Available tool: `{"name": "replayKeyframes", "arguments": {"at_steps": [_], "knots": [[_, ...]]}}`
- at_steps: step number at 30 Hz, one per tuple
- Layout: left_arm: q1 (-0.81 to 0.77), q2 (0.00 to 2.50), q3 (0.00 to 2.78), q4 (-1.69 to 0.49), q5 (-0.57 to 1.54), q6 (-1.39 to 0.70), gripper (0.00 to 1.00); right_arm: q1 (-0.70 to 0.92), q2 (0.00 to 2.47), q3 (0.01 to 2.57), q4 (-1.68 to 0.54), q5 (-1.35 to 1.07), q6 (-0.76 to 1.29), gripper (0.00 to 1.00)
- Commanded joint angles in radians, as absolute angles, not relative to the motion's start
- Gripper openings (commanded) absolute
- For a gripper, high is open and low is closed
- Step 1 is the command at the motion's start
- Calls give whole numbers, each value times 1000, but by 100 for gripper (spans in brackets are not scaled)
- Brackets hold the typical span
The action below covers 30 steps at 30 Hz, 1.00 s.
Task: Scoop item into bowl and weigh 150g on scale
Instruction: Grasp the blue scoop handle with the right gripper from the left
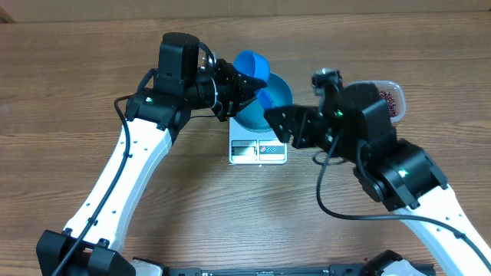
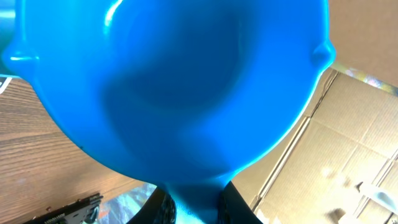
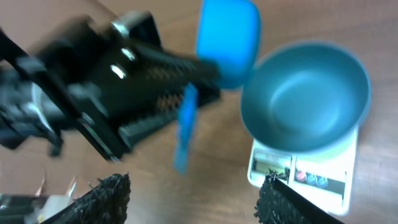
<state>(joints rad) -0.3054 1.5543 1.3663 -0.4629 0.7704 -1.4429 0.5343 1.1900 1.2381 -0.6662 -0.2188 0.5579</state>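
The blue bowl (image 1: 278, 93) sits on the white scale (image 1: 258, 150); its inside (image 3: 305, 99) looks empty, and the scale (image 3: 323, 177) shows below it. My left gripper (image 1: 239, 83) is shut on the handle of a small blue scoop (image 1: 250, 64), held tilted over the bowl's far left rim. That scoop (image 2: 174, 81) fills the left wrist view, its handle pinched in the left gripper (image 2: 193, 208). My right gripper (image 1: 271, 121) hovers open by the bowl's right rim, nothing inside it (image 3: 193, 182). Red-brown beans (image 1: 390, 100) lie in a clear tub at the right.
The clear tub (image 1: 387, 86) stands on the wooden table behind my right arm. The left arm (image 3: 112, 81) crosses the right wrist view, close to the scoop (image 3: 227, 40). Cardboard (image 2: 348, 143) shows beyond the table in the left wrist view.
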Motion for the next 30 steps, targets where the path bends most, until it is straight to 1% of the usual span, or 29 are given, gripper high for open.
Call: {"name": "replayKeyframes", "arguments": {"at_steps": [1,2,5,6,8,9,10,15,16,22,26,30], "knots": [[-302,1549,1390,-459,735,-1460,4,565,1238,1318,-653,-121,576,93],[-302,1549,1390,-459,728,-1460,4,568,1248,1317,-627,-136,576,100],[-301,1549,1390,-459,730,-1464,4,567,1271,1317,-567,-162,576,100],[-301,1549,1390,-458,730,-1472,4,567,1282,1317,-552,-162,576,96],[-301,1549,1390,-456,729,-1494,4,567,1291,1317,-552,-162,581,70],[-301,1549,1390,-453,729,-1497,4,569,1297,1317,-554,-162,592,65],[-301,1549,1390,-444,729,-1497,4,572,1303,1316,-556,-162,611,64],[-301,1549,1390,-437,718,-1497,4,577,1331,1316,-560,-158,646,40],[-301,1549,1390,-437,718,-1497,4,577,1337,1316,-567,-158,664,38],[-302,1549,1390,-437,726,-1505,4,577,1366,1316,-552,-158,681,38],[-302,1549,1390,-436,733,-1507,4,577,1381,1316,-544,-158,682,31],[-302,1549,1390,-437,733,-1507,4,577,1406,1316,-536,-158,711,31]]}}
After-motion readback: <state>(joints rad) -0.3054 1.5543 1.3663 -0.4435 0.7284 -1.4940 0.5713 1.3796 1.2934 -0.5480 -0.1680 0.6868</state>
